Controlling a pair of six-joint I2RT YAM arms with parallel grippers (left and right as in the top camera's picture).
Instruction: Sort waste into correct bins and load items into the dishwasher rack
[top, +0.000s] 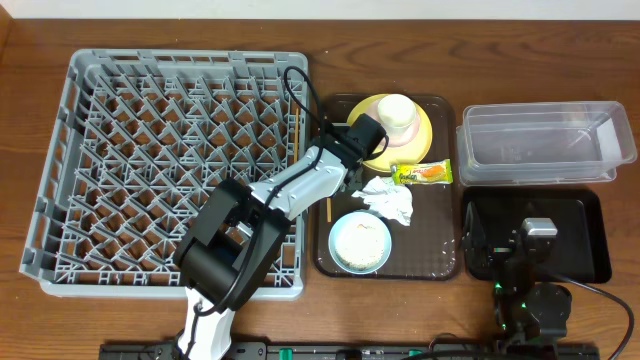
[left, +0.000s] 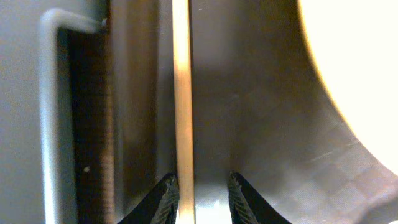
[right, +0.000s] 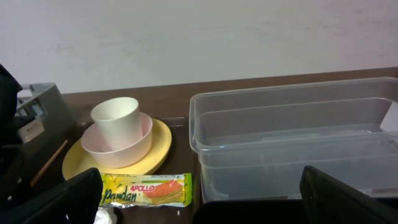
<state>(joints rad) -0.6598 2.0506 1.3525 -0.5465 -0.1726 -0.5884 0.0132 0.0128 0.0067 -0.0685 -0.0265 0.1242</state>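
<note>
My left gripper (top: 345, 150) (left: 200, 193) hangs low over the brown tray's left side, open, its jaws astride one wooden chopstick (left: 182, 93) (top: 330, 207). The stick lies against the left finger, with a gap to the right one. Another chopstick (top: 300, 125) lies along the edge of the grey rack (top: 170, 160). A cream cup (top: 397, 112) stands in a bowl (right: 124, 146) on the yellow plate (top: 425, 135). The snack wrapper (top: 421, 173), the tissue (top: 390, 198) and a light bowl of rice crumbs (top: 360, 242) lie on the tray. My right gripper (top: 505, 245) (right: 202, 205) is wide open over the black tray (top: 590, 240).
The brown serving tray (top: 445, 260) sits between the rack and the bins. The clear tub (top: 545, 145) stands at the back right, just behind the black tray. My left arm reaches across the rack's front right corner.
</note>
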